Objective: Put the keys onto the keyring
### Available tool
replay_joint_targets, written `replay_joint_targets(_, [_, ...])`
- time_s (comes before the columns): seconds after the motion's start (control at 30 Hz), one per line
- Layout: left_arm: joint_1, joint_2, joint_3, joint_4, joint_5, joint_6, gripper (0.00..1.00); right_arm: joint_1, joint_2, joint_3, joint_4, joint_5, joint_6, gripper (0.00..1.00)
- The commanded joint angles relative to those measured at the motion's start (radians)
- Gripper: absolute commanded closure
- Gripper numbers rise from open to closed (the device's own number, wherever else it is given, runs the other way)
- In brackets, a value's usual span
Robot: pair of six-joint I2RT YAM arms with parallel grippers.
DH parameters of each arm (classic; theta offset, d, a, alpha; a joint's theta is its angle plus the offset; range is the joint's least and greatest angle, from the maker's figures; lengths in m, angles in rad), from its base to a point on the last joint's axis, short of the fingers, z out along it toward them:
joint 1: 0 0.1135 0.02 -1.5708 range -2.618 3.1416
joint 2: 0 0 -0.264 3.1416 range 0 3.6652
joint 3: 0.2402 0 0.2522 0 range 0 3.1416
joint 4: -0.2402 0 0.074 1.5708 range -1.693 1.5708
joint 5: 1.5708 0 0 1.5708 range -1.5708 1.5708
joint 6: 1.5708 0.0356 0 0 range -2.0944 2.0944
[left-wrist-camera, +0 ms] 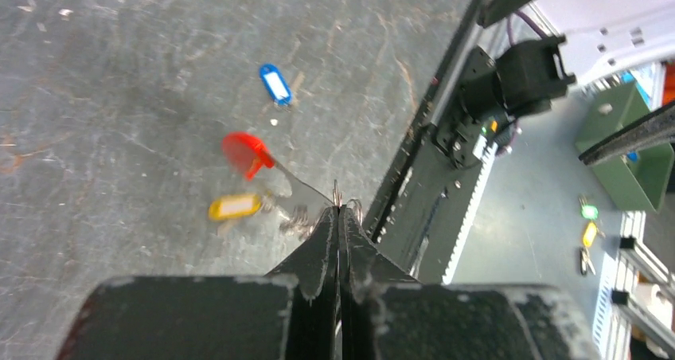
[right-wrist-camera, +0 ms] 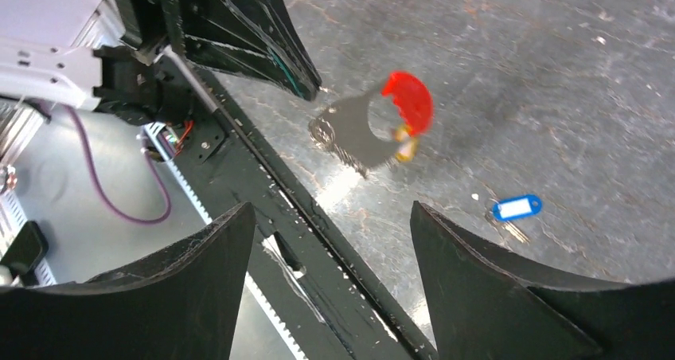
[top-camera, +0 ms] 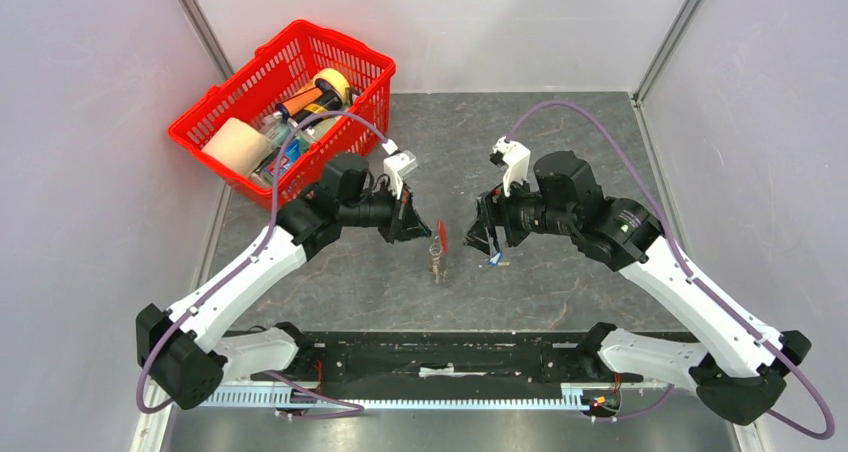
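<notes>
The table top (top-camera: 450,132) I work over looks like dark grey stone. It is matt, with rough scratches and pale marks. The keyring (right-wrist-camera: 410,101), a red crescent-shaped clip, looks like smooth, shiny plastic. The small grey bits hanging from it gleam like metal, but they are blurry, so I may be wrong. The tiny key (left-wrist-camera: 275,83) has a glossy blue plastic head with a white patch like paper. The black fingers (right-wrist-camera: 493,296) of the right gripper (right-wrist-camera: 330,209) look like matt plastic, scuffed and dusty at the edges. The left gripper (left-wrist-camera: 338,210) looks the same. The red basket (top-camera: 232,80) is shiny plastic mesh. The white arm shell (top-camera: 250,272) is smooth and a bit glossy.
</notes>
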Motion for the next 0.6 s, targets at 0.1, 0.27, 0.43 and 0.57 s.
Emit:
replay_joint_targets(0.1, [-0.024, -0.083, 0.055, -0.073, 0.158, 0.093, 0.98, 0.063, 0.002, 0.049, 0.052, -0.137, -0.092, 0.25])
replay_joint_targets(0.27, [-0.035, -0.131, 0.068, -0.077, 0.217, 0.101, 0.98, 0.129, 0.005, 0.048, 0.055, -0.166, -0.147, 0.29])
replay_joint_targets(0.43, [-0.04, -0.156, 0.082, -0.075, 0.303, 0.102, 0.98, 0.183, 0.01, 0.046, 0.106, -0.151, -0.178, 0.31])
replay_joint_targets(0.57, [-0.041, -0.18, 0.09, -0.074, 0.337, 0.1, 0.98, 0.207, 0.003, 0.043, 0.154, -0.142, -0.197, 0.35])
